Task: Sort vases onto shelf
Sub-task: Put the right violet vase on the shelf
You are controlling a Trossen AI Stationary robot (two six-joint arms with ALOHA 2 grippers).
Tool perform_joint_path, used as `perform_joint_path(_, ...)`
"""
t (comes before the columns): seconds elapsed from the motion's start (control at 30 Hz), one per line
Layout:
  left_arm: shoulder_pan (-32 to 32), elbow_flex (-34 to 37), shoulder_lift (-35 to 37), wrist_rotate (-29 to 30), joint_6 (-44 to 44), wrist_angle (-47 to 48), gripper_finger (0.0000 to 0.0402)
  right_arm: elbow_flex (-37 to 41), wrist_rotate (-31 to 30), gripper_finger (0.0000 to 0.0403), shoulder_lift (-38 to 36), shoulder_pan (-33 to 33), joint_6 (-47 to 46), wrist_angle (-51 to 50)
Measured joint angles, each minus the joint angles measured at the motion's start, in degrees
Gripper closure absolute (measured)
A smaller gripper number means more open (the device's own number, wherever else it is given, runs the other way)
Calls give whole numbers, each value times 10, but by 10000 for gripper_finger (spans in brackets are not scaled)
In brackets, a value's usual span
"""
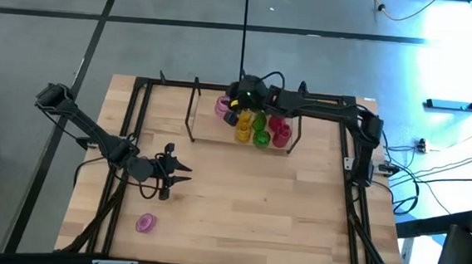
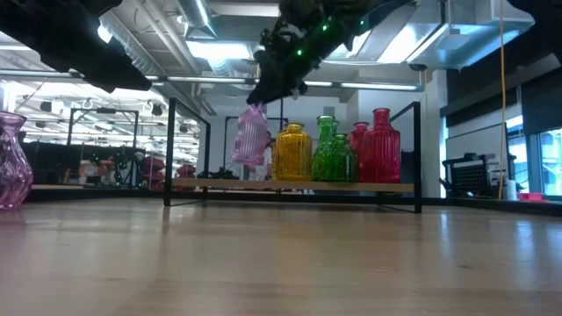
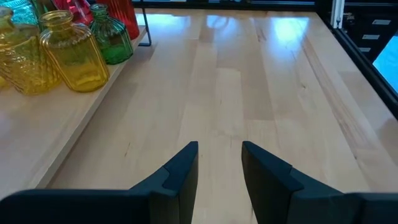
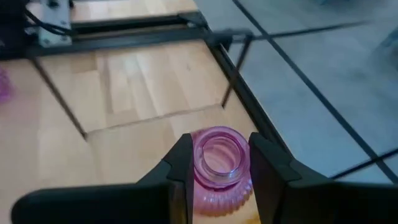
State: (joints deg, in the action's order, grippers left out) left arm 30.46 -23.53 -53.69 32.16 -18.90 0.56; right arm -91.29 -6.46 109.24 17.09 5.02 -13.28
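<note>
The right fingers [image 4: 217, 163] grip a pink vase [image 2: 250, 136] by the neck, hanging just above the shelf [image 2: 299, 186] beside the yellow vases [image 2: 292, 154]. Green [image 2: 332, 149] and red ones [image 2: 378, 146] stand alongside. The left fingers [image 3: 219, 168] hover parted over bare surface [image 1: 280, 210], empty. Another pink vase [image 1: 146, 222] lies near the front-left.

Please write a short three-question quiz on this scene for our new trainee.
1. True or false: the right end effector grips a pink vase by its neck.
2. Which vase colour stands on the shelf farthest from the held vase: A yellow, B green, C red?
3. Fill in: a lone pink vase stands on the table near the ___ arm.

Key: 1 true; 2 C; 3 left.
</note>
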Motion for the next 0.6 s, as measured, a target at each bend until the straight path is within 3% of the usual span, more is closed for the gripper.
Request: perform_joint_path(0.6, 1, 0, 0, 0, -4, -1, 285, 1, 6, 310, 33, 21, -2, 3)
